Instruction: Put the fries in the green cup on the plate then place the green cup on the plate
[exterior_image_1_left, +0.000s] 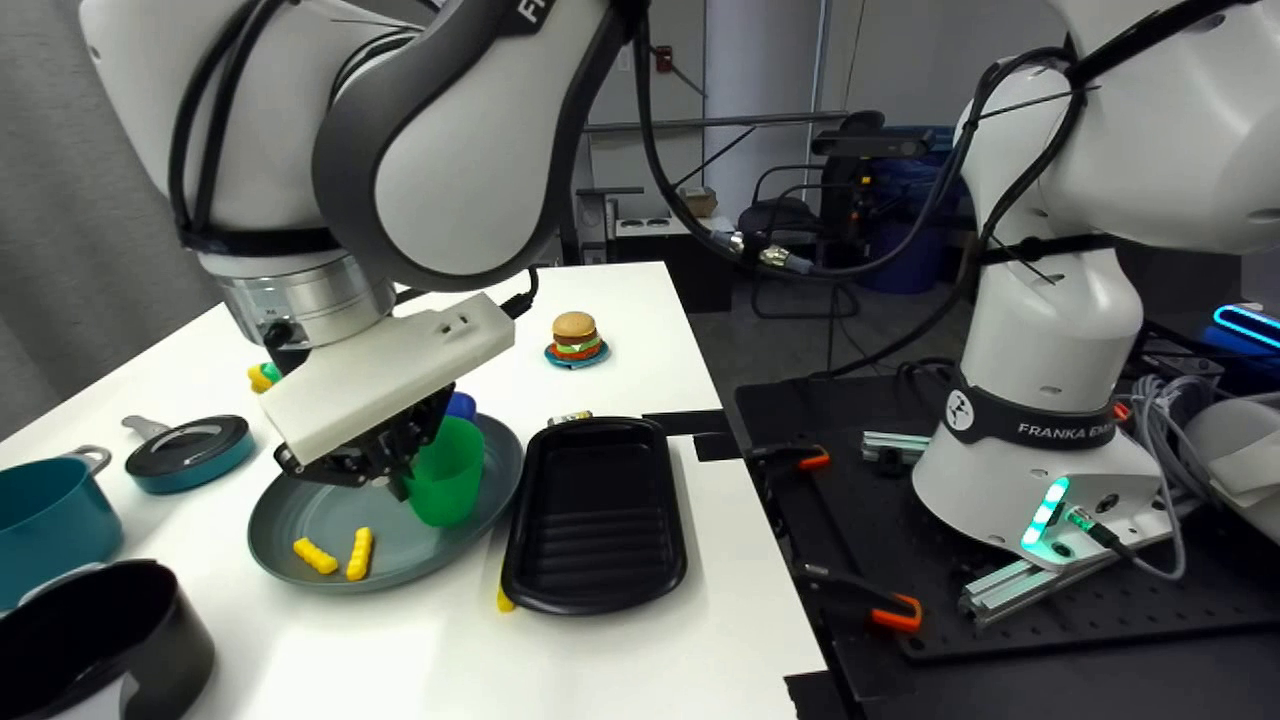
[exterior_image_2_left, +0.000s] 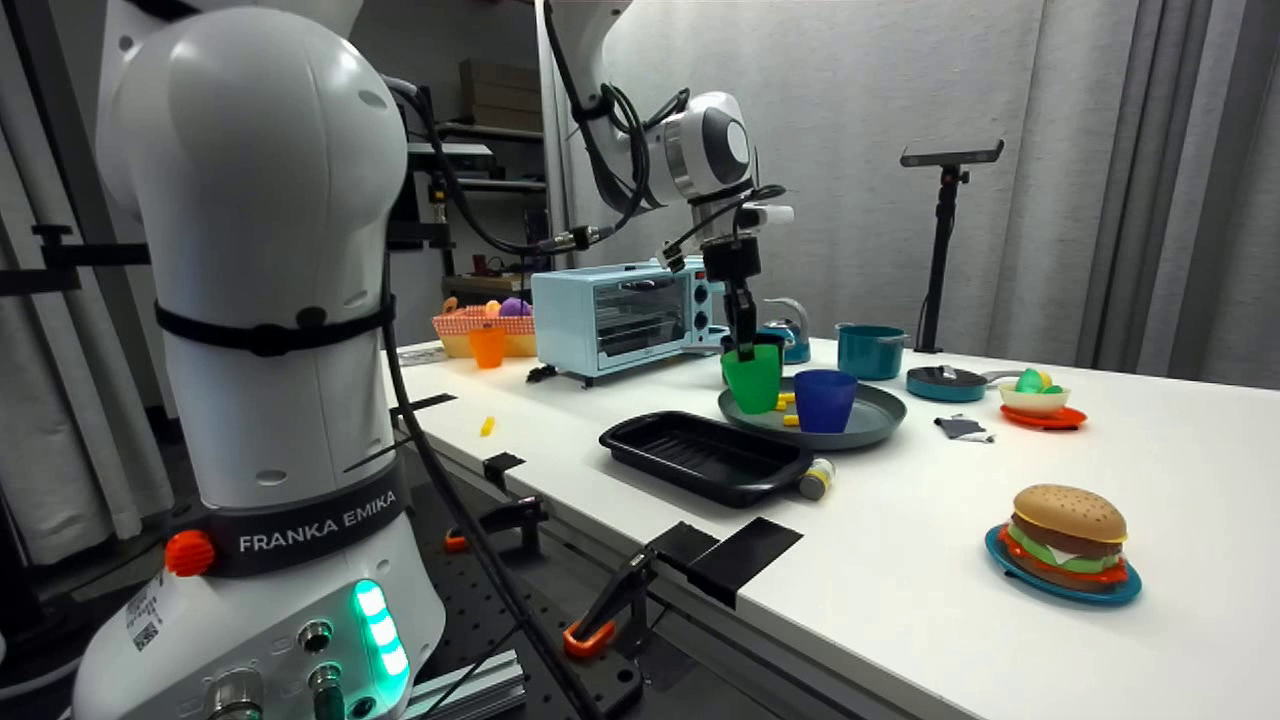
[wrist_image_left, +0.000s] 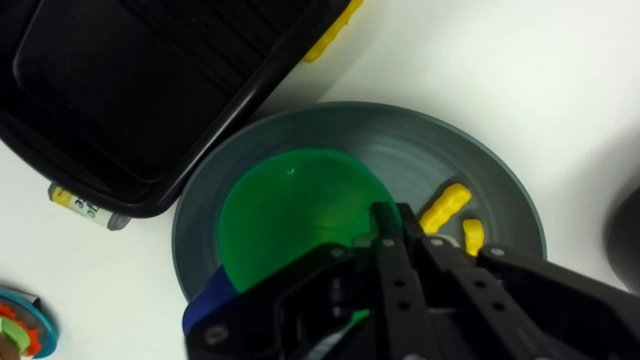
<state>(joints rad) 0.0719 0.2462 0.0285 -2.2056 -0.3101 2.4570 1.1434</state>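
While the fingers (wrist_image_left: 384, 222) pinch its rim, the green cup (exterior_image_2_left: 753, 384) extends below.

In both exterior views the white tabletop (exterior_image_1_left: 600, 660) is bright, nearly washed out, and the green light strip (exterior_image_2_left: 382, 630) glares. In the wrist view the gripper (wrist_image_left: 397, 215) looks slightly blurred; soft shadow lies beside the black ridged tray (wrist_image_left: 125, 95).

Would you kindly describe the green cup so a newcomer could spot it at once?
On the white table, find the large round grey plate beside the black ridged tray. The pincer grips the green cup there, by its wall. Its bright green sets it apart from the dark blue cup nearby.
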